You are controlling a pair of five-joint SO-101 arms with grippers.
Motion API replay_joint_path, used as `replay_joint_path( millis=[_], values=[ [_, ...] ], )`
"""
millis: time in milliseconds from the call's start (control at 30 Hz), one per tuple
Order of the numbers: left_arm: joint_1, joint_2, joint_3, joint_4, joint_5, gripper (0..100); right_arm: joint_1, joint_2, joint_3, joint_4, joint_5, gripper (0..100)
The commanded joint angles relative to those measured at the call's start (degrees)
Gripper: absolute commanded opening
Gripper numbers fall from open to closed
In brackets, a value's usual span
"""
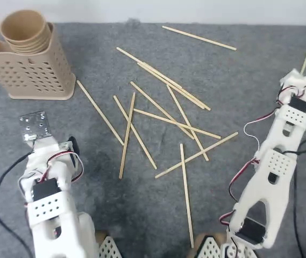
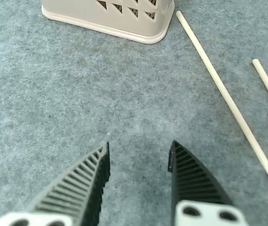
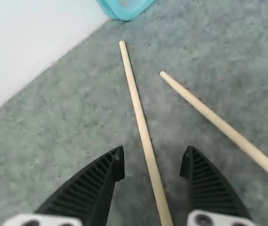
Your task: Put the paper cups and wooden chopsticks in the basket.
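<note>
A beige slotted basket (image 1: 29,75) stands at the far left with a stack of paper cups (image 1: 26,29) inside it. Several wooden chopsticks (image 1: 163,115) lie scattered and crossed over the middle of the grey carpet. My left gripper (image 2: 140,143) is open over bare carpet, a short way from the basket (image 2: 110,19), with a chopstick (image 2: 223,92) lying off to one side. My right gripper (image 3: 154,149) is open at the far right edge, its fingers on either side of a chopstick (image 3: 136,99) on the carpet. A second chopstick (image 3: 209,120) lies close beside it.
A teal object (image 3: 124,7) sits at the carpet's far right corner by the white wall. The left arm (image 1: 50,199) fills the near left and the right arm (image 1: 282,145) stretches along the right side. One chopstick (image 1: 198,37) lies alone at the back.
</note>
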Motion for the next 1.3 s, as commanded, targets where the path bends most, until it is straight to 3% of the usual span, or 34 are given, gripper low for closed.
replay_joint_path(
  millis=[0, 67, 133, 267, 633, 900, 1267],
  values=[
    [-0.18, -1.23, -0.75, -0.88, -0.26, 20, -0.48, -1.27, -0.88, 6.2, 3.43, 12.0],
    [-0.18, -1.23, -0.75, -0.88, -0.26, 20, -1.19, -1.36, -0.88, 8.84, 5.1, 0.0],
    [-0.18, -1.23, -0.75, -0.79, -0.26, 20, -1.27, -1.45, -1.05, 11.82, 5.1, 3.5],
    [-0.18, -1.23, -0.75, -0.88, -0.26, 20, -1.71, -1.98, -4.84, 21.58, 5.54, 0.5],
    [-0.18, -1.23, -0.75, -0.88, -0.26, 20, -9.1, -15.52, -4.57, 49.01, 9.93, 0.7],
    [-0.18, -1.23, -0.75, -0.88, -0.26, 20, -10.15, -26.59, -4.48, 63.78, 10.37, 0.7],
    [-0.44, -1.23, -0.75, -0.97, -0.26, 20, -14.02, -31.6, -4.22, 66.59, 17.49, 0.7]
  ],
)
